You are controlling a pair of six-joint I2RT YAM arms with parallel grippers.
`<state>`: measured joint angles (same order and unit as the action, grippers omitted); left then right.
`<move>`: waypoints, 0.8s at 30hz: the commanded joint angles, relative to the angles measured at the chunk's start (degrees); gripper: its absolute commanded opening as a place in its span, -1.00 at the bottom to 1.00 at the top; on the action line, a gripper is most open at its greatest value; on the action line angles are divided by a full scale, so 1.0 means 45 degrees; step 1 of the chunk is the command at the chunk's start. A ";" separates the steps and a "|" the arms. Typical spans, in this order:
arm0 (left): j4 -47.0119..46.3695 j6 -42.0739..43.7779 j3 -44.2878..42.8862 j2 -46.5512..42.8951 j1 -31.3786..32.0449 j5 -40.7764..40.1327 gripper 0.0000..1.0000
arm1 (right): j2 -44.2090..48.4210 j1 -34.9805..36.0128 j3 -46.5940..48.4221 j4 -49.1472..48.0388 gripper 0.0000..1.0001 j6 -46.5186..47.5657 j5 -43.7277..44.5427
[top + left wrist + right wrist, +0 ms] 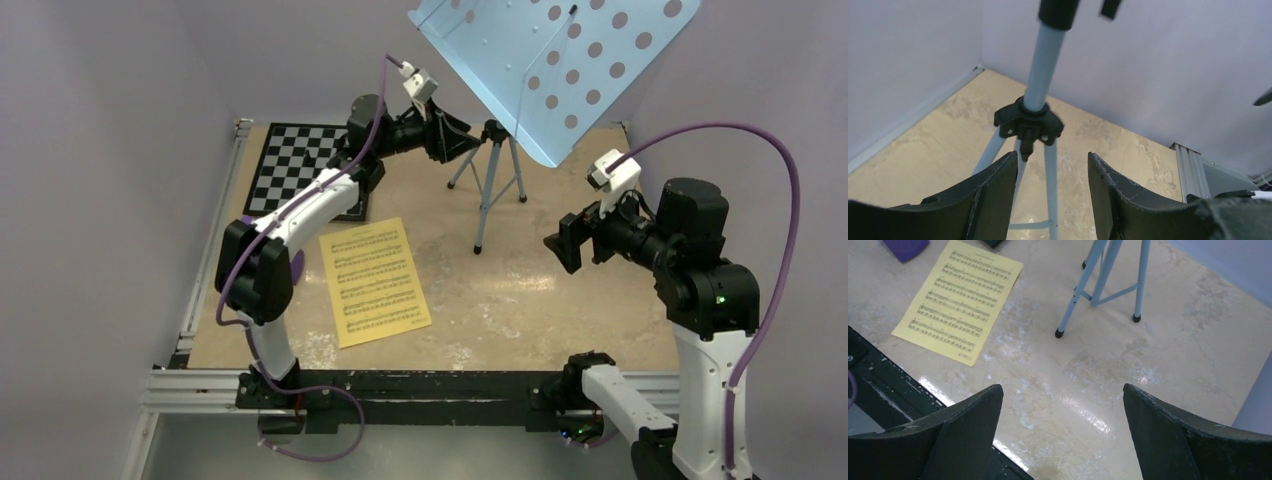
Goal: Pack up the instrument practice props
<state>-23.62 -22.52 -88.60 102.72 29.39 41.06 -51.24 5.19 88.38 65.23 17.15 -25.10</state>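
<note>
Beige tabletop is carrying the blue music stand upright near the back wall. I am moving my left gripper, half open and closing, just short of its pole, aiming to centre the pole between both fingers before squeezing. My right gripper is hanging wide apart.

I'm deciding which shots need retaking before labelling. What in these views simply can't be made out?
Purple metronome: cut off by the right wrist view's top edge; nearly all hidden behind the left arm in the top view.
Music stand tray: upper part runs off the top view's top edge.
Sheet music: notes too small to read in any view.
Checkerboard: right side covered by the left arm, top view.
</note>
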 commanded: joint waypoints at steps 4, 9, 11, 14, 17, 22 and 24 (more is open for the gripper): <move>0.0742 -0.0402 -0.1592 0.1323 0.0075 -0.0155 0.13 | 0.0369 -0.0040 -0.0372 0.0005 0.88 -0.0374 -0.0365; 0.0476 -0.0534 -0.1662 0.1637 0.0308 -0.0301 0.09 | 0.0784 -0.0035 -0.1392 0.0211 0.89 0.0336 0.0077; 0.0445 -0.0587 -0.1818 0.1792 0.0390 -0.0382 0.09 | 0.0887 -0.0028 -0.1690 0.0193 0.89 0.0497 0.0284; 0.0533 -0.0703 -0.2258 0.2096 0.0478 -0.0634 0.08 | 0.0928 -0.0029 -0.1846 0.0281 0.89 0.0356 0.0440; 0.0932 -0.1026 -0.2755 0.2477 0.0499 -0.1185 0.09 | 0.1056 -0.0024 -0.1964 0.0379 0.89 -0.0008 0.0386; 0.1237 -0.1485 -0.2875 0.2658 0.0537 -0.1454 -0.10 | 0.1322 -0.0030 -0.2053 0.0657 0.89 -0.0046 0.0559; 0.1173 -0.1800 -0.2753 0.2659 0.0569 -0.1364 -0.20 | 0.1329 -0.0029 -0.1981 0.0746 0.89 -0.0005 0.0649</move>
<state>-18.15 -27.53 -99.26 114.06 31.75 36.40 -46.04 5.19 79.18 67.46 17.54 -23.44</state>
